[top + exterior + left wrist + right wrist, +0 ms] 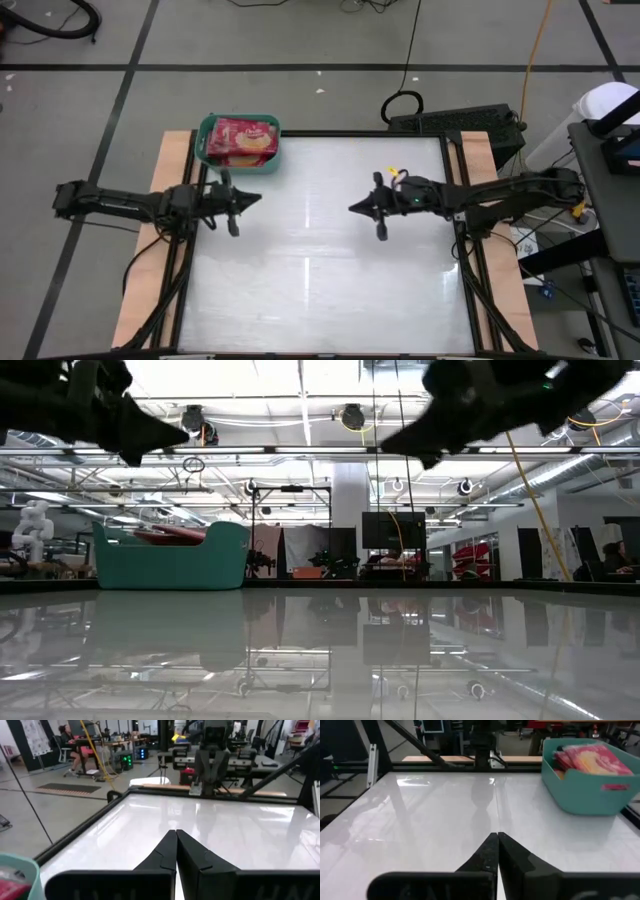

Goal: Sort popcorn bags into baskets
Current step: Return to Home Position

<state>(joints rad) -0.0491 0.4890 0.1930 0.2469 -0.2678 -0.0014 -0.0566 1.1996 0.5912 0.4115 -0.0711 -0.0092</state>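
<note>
Hovering over the table (320,290), left tool (256,199) and right tool (353,209) are closed; popcorn bags (243,140) fill the basket (203,142), print unreadable.

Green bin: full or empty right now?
Full. Red popcorn bags are stacked in the green bin, the top one rising past its rim in the right wrist and low views.

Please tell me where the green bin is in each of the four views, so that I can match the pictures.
High view: the green bin sits at the table's top-left corner in the picture.
Low view: left of centre, standing on the table.
Left wrist view: only its rim shows, at the picture's lower-left corner.
Right wrist view: upper right of the picture.
Shared landmark: the red popcorn bags lying in it.
</note>
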